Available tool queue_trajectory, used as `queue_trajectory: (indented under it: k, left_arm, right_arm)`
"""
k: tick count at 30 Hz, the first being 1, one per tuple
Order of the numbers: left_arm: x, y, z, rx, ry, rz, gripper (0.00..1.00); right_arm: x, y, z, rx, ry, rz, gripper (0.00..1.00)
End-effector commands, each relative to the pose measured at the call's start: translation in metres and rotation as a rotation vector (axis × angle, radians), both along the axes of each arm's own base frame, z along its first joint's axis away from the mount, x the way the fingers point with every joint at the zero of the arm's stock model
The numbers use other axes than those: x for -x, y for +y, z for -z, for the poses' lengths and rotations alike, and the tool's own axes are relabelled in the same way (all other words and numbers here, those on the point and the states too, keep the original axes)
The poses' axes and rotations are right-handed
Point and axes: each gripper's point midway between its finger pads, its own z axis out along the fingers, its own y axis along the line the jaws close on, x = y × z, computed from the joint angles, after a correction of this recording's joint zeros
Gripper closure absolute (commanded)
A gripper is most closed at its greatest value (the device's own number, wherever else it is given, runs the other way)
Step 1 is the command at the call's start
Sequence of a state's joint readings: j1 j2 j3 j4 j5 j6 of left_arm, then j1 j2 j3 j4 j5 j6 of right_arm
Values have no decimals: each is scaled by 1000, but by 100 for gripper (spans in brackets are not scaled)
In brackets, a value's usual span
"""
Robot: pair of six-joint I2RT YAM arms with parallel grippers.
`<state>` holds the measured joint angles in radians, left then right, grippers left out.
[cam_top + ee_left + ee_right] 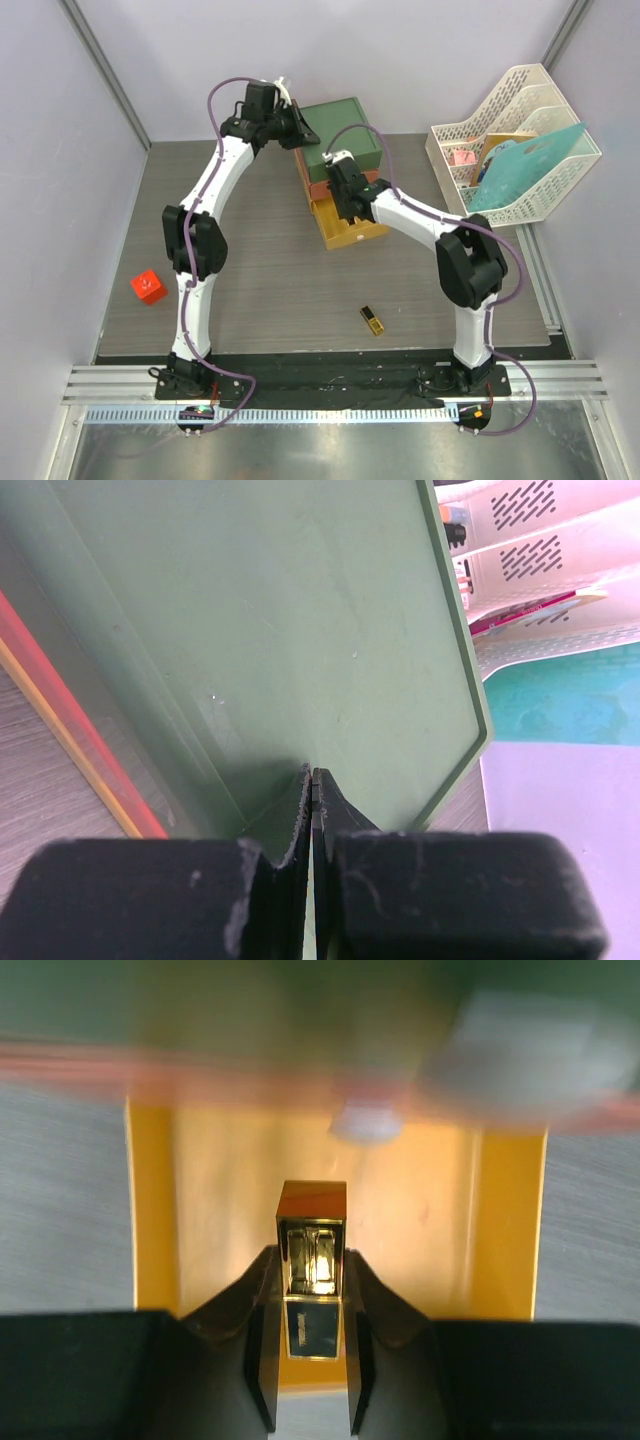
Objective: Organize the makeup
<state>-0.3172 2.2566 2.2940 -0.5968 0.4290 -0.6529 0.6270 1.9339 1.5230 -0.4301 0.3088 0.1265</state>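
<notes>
Because the right gripper (312, 1255) has its jaws only partly apart around the gold-black lipstick (312, 1270), which points down into the open yellow drawer (152, 1220) of the drawer box (335, 125), the let-go looks like the riskiest step. I cannot tell whether the fingers are pressing the lipstick's sides or merely flanking it. If one finger clings as the arm lifts, the lipstick could be dragged back out over the drawer's front wall. If it is let go while standing on end, it may topple and roll. A low gripper could also catch the drawer rim and push the drawer or the whole box across the desk (270, 290). The left gripper (312, 780) is fully closed, with nothing visible between its fingers, and sits against the box's green top, probably to steady it. If it slips, the box could shift. A second lipstick (372, 320) lies on the desk, well apart from the box, and it could be knocked by the right arm swinging back.
</notes>
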Motion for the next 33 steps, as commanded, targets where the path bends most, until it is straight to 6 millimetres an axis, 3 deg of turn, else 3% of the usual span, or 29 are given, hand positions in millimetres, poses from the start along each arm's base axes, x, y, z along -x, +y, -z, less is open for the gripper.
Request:
queue_trajectory:
  k: [1, 2, 3, 6, 9, 14, 18, 19, 21, 22, 23, 24, 28, 33]
  left_arm:
    - [43, 42, 110, -237, 358, -42, 100]
    - [43, 43, 109, -239, 353, -43, 100]
    - [43, 42, 109, -240, 354, -40, 100]
    - [41, 43, 108, -244, 349, -41, 100]
    - [40, 43, 106, -250, 343, -38, 100]
    - [41, 45, 109, -251, 353, -37, 100]
    - [42, 45, 111, -251, 358, -36, 100]
    - [41, 45, 112, -249, 361, -39, 100]
    - [40, 44, 111, -246, 357, -39, 100]
    - [40, 44, 113, -245, 360, -41, 100]
    - [39, 44, 112, -240, 360, -43, 100]
    - [40, 43, 114, -242, 365, -43, 100]
    - [40, 44, 116, -242, 370, -43, 100]
    - [41, 45, 119, -248, 374, -41, 100]
  right_arm:
    - [-36, 7, -24, -42, -74, 10, 83]
    - [-38, 5, -21, -40, -67, 16, 75]
    - [-39, 4, -19, -37, -59, 15, 57]
    - [-39, -2, -18, -45, -46, 5, 32]
    - [-34, -5, -30, -47, -66, -2, 24]
    - [-18, -13, -59, -84, -103, -13, 21]
    - [15, -3, -73, -174, -70, -121, 21]
    - [29, -3, -62, -171, -37, -153, 21]
    - [57, 7, -64, -217, 0, -265, 21]
    - [76, 6, -46, -183, 53, -298, 21]
    - [87, 6, -47, -183, 61, -327, 21]
    - [105, 5, -32, -175, 112, -359, 21]
    - [157, 3, -12, -175, 225, -443, 21]
    - [203, -11, 16, -130, 359, -481, 21]
